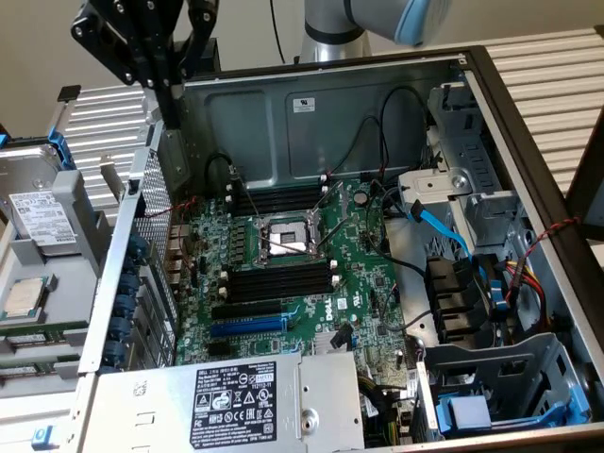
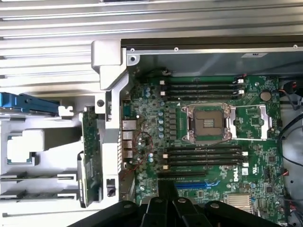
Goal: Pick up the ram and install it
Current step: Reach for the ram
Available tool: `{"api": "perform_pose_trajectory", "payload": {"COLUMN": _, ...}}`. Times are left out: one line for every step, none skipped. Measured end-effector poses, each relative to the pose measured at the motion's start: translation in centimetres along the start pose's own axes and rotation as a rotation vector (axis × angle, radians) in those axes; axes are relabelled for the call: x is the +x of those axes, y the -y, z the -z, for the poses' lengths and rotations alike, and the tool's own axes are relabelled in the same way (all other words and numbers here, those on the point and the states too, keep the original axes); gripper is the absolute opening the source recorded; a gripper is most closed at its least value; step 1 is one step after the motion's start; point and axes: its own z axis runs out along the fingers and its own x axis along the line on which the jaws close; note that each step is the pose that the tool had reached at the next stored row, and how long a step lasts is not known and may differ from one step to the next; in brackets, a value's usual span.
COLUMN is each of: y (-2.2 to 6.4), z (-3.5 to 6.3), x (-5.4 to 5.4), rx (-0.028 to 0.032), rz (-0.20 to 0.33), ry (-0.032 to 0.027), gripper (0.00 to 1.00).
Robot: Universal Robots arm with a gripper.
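1. Taking the ram (image 2: 90, 156) well means, in my judgement, opening first and then coming down square over its long edge. It lies just outside the wall of the case (image 2: 110, 118), beside the port side of the motherboard (image 2: 251, 125).
2. The end effector (image 2: 165, 189) is fully closed and holds nothing. It hangs above the open case and does not touch the ram.

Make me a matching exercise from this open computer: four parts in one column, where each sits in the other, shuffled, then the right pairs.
1 CPU socket
2 ram
3 blue expansion slot
4 light blue cable

A in the grey tray outside the case
B between the two banks of black memory slots
C running toward the exterior view's right
D near the labelled silver box

Pairs: 1-B, 2-A, 3-D, 4-C
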Motion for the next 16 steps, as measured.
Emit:
{"api": "perform_pose_trajectory", "payload": {"y": 0.04, "z": 0.02, "x": 0.4, "rx": 0.0001, "rz": 0.000, "ry": 0.0001, "gripper": 0.10}}
{"api": "perform_pose_trajectory", "payload": {"y": 0.08, "z": 0.03, "x": 0.9, "rx": 0.0001, "rz": 0.000, "ry": 0.0002, "gripper": 0.10}}
{"api": "perform_pose_trajectory", "payload": {"y": 0.12, "z": 0.04, "x": 1.4, "rx": 0.0000, "rz": 0.000, "ry": 0.0004, "gripper": 0.10}}
{"api": "perform_pose_trajectory", "payload": {"y": 0.17, "z": 0.05, "x": 1.8, "rx": -0.0001, "rz": 0.000, "ry": 0.0005, "gripper": 0.10}}
{"api": "perform_pose_trajectory", "payload": {"y": 0.22, "z": 0.06, "x": 2.3, "rx": 0.0000, "rz": 0.000, "ry": 0.0005, "gripper": 0.10}}
{"api": "perform_pose_trajectory", "payload": {"y": 0.27, "z": 0.08, "x": 2.7, "rx": 0.0000, "rz": 0.000, "ry": 0.0006, "gripper": 0.10}}
{"api": "perform_pose_trajectory", "payload": {"y": 0.32, "z": 0.09, "x": 3.2, "rx": -0.0001, "rz": 0.000, "ry": 0.0006, "gripper": 0.10}}
{"api": "perform_pose_trajectory", "payload": {"y": 0.38, "z": 0.10, "x": 3.6, "rx": -0.0002, "rz": 0.000, "ry": 0.0007, "gripper": 0.10}}
{"api": "perform_pose_trajectory", "payload": {"y": 0.44, "z": 0.11, "x": 4.0, "rx": -0.0003, "rz": 0.000, "ry": 0.0007, "gripper": 0.10}}
{"api": "perform_pose_trajectory", "payload": {"y": 0.50, "z": 0.13, "x": 4.5, "rx": -0.0003, "rz": 0.000, "ry": 0.0007, "gripper": 0.10}}
{"api": "perform_pose_trajectory", "payload": {"y": 0.57, "z": 0.14, "x": 4.9, "rx": -0.0004, "rz": 0.000, "ry": 0.0007, "gripper": 0.10}}
{"api": "perform_pose_trajectory", "payload": {"y": 0.63, "z": 0.15, "x": 5.3, "rx": -0.0006, "rz": 0.000, "ry": 0.0007, "gripper": 0.10}}
{"api": "perform_pose_trajectory", "payload": {"y": 0.70, "z": 0.16, "x": 5.7, "rx": -0.0008, "rz": 0.000, "ry": 0.0007, "gripper": 0.10}}
{"api": "perform_pose_trajectory", "payload": {"y": 0.77, "z": 0.17, "x": 6.1, "rx": -0.0010, "rz": 0.000, "ry": 0.0007, "gripper": 0.10}}
{"api": "perform_pose_trajectory", "payload": {"y": 0.84, "z": 0.19, "x": 6.4, "rx": -0.0011, "rz": 0.000, "ry": 0.0007, "gripper": 0.10}}
{"api": "perform_pose_trajectory", "payload": {"y": 0.91, "z": 0.20, "x": 6.8, "rx": -0.0012, "rz": 0.000, "ry": 0.0006, "gripper": 0.10}}
